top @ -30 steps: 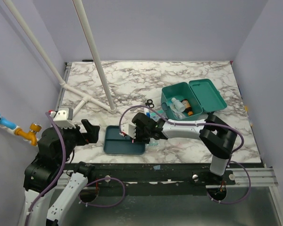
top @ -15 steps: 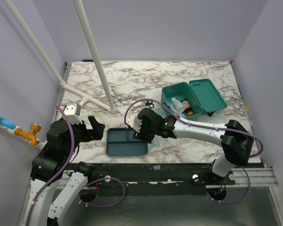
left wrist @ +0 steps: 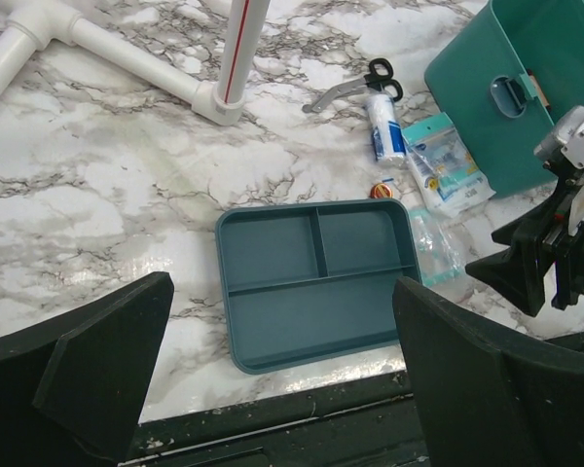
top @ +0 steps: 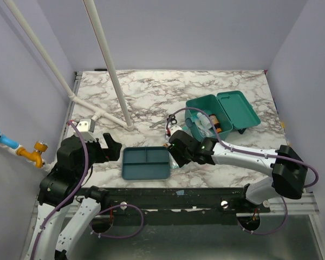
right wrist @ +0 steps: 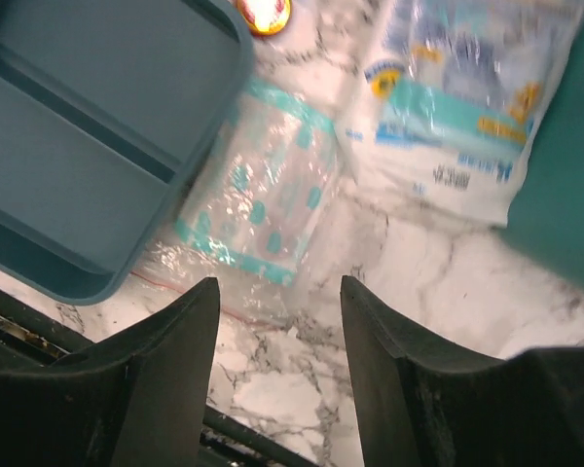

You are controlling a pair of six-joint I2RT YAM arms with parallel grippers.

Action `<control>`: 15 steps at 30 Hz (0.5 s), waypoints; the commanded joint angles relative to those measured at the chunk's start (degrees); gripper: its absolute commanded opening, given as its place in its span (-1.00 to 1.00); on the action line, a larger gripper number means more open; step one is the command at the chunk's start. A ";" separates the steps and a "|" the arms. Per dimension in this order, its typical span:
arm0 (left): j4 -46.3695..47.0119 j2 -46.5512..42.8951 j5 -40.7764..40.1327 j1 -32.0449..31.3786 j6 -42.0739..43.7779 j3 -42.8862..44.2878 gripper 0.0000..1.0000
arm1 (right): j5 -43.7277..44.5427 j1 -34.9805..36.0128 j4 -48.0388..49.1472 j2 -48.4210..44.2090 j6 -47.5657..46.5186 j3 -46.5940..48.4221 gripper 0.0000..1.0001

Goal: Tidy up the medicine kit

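Observation:
The medicine kit (top: 206, 104) is a deep teal box standing open at the right, lid (top: 239, 108) laid back, with a white bottle (top: 203, 120) and an orange bottle (top: 216, 124) inside. In the left wrist view its wall (left wrist: 526, 88) shows at the top right. My right gripper (top: 176, 158) (right wrist: 277, 292) is open and holds nothing. It hovers over the marble beside a clear teal-dotted packet (right wrist: 258, 190) and a white packet (right wrist: 467, 88). My left gripper (top: 112, 147) (left wrist: 282, 287) is wide open above the flat teal tray (left wrist: 273, 321), touching nothing.
The divided tray (top: 146, 163) lies near the table's front edge. Scissors (left wrist: 370, 78), a white tube (left wrist: 384, 126) and a small orange round item (left wrist: 380, 188) lie between tray and kit. A white pipe frame (top: 105, 65) stands at the back left.
My right gripper opened, let go of the tray and drew back to the right toward the packets. The tray now lies flat on the table. The left arm shifted slightly.

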 commanded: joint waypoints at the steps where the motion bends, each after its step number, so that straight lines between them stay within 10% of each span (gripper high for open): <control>1: 1.68 0.76 2.78 0.20 0.66 -1.10 0.97 | 4.53 0.00 -1.43 -2.61 16.82 -4.40 0.09; 15: 2.37 0.30 3.26 0.20 1.01 -1.37 0.97 | 5.72 -1.31 8.06 1.09 27.41 -9.31 -0.14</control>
